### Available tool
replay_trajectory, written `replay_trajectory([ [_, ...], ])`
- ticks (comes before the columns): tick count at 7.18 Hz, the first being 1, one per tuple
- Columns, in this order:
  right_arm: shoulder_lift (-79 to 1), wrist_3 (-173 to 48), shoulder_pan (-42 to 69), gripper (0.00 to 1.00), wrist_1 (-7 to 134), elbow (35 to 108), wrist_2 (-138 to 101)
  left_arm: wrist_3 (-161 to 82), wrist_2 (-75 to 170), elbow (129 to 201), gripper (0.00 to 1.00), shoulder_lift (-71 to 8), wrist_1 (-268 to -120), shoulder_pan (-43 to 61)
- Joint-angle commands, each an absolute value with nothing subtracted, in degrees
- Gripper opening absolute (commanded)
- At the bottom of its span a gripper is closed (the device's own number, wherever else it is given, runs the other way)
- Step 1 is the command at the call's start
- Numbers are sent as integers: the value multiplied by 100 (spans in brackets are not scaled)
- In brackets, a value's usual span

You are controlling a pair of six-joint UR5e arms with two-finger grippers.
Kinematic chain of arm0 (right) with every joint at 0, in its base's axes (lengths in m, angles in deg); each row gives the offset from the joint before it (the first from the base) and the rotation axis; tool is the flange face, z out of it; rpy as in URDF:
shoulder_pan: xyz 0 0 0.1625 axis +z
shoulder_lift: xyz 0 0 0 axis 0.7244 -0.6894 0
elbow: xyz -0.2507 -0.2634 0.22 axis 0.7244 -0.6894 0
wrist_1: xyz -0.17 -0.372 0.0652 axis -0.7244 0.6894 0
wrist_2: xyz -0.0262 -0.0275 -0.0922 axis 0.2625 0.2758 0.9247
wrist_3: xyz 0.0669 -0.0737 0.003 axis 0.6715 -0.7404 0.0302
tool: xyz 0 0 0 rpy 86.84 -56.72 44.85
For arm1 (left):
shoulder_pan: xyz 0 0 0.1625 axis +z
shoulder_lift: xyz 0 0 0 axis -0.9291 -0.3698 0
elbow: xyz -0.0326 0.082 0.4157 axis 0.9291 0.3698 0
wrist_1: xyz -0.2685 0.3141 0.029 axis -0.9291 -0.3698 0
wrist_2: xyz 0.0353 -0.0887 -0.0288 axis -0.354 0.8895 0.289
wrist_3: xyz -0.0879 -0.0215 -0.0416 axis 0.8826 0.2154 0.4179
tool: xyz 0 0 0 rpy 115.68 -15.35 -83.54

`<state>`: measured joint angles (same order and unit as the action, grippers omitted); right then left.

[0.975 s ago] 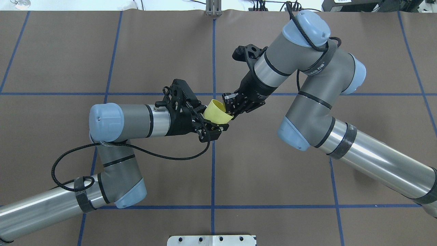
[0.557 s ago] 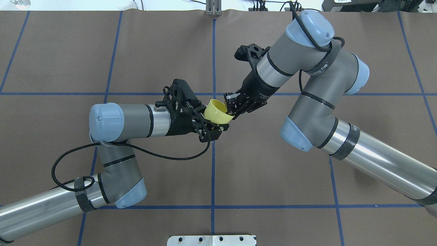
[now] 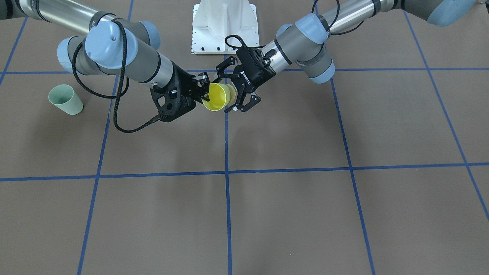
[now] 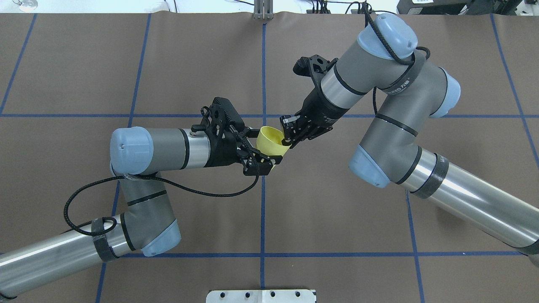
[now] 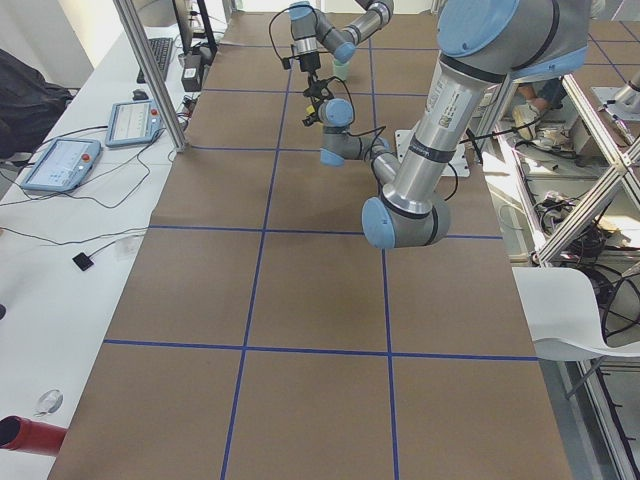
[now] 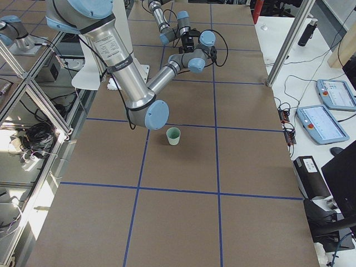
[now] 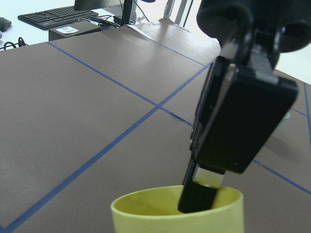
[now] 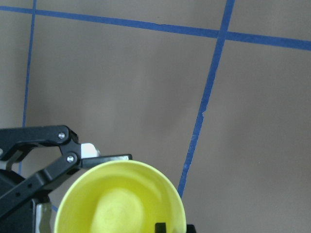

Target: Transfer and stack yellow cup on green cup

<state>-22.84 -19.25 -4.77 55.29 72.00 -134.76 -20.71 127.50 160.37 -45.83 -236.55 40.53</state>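
The yellow cup [image 4: 271, 141] hangs tilted in the air over the table's middle, its mouth facing away from the robot [image 3: 217, 97]. My right gripper [image 4: 289, 139] is shut on its rim, and the left wrist view shows one right fingertip [image 7: 194, 199] inside the cup [image 7: 146, 213]. My left gripper [image 4: 265, 146] is open, its spread fingers [image 8: 63, 155] on either side of the cup's base end without clamping it. The green cup [image 3: 65, 99] stands upright on the table far out on my right side, also seen from the end [image 6: 173, 136].
Brown table mat with a blue tape grid. The white robot base plate [image 3: 223, 26] sits at the near edge [image 4: 261, 296]. Benches with tablets [image 5: 60, 163] and cables flank the table's far side.
The right arm has shifted slightly to the right and carried the yellow cup a little that way. The left arm has stayed put with its fingers spread.
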Motion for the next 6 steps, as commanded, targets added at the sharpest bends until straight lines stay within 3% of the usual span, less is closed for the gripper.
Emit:
replay_trajectory([
  [1,-2287,-1721,-467,0,5522,7209,-13476,-2041,12749,16044,99,-4582,-23652,4079],
  [6,-2375,-1572,-231,0,5610,7191,-13423,-2023,12766,16088,100,-4538,-23617,4070],
])
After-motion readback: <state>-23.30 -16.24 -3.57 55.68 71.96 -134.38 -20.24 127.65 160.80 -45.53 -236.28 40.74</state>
